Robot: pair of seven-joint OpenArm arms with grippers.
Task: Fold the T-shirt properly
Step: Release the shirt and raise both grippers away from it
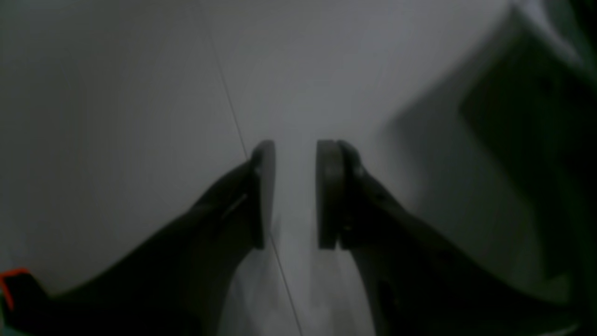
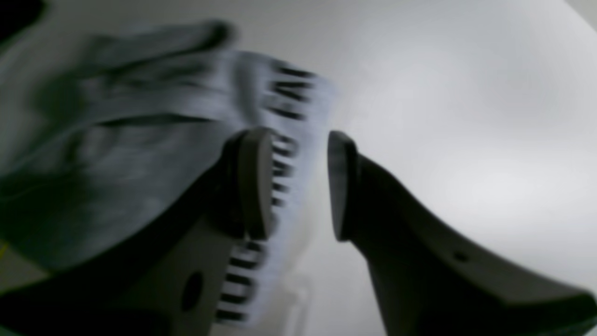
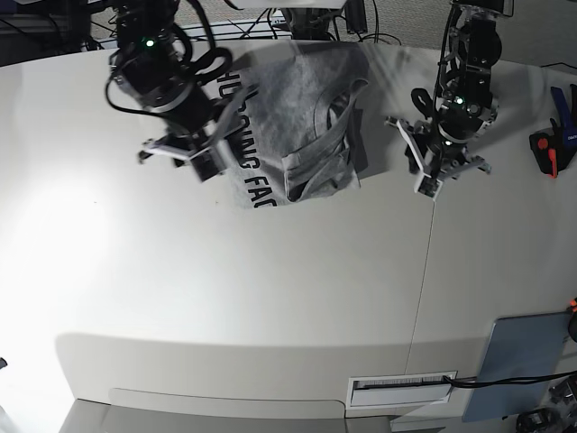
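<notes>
**Both grippers apart and empty beside the bunched T-shirt**

We see the left gripper (image 1: 295,193) with its jaws parted, a clear gap between the two pads and nothing held there; below it lies only the pale table (image 3: 270,298), crossed by a thin seam that runs just under the gap. In the base view that gripper (image 3: 442,162) hangs just to one side of the T-shirt (image 3: 302,126), apart from the cloth.

Our right gripper (image 2: 301,186) also stands with its jaws apart. The grey cloth (image 2: 140,116) lies crumpled to the left of its fingers, and the edge with black lettering runs behind the left finger and partly into the gap, though the blur keeps us from telling whether it touches. Seen from the base camera, this gripper (image 3: 203,149) sits at the shirt's lettered edge.
</notes>
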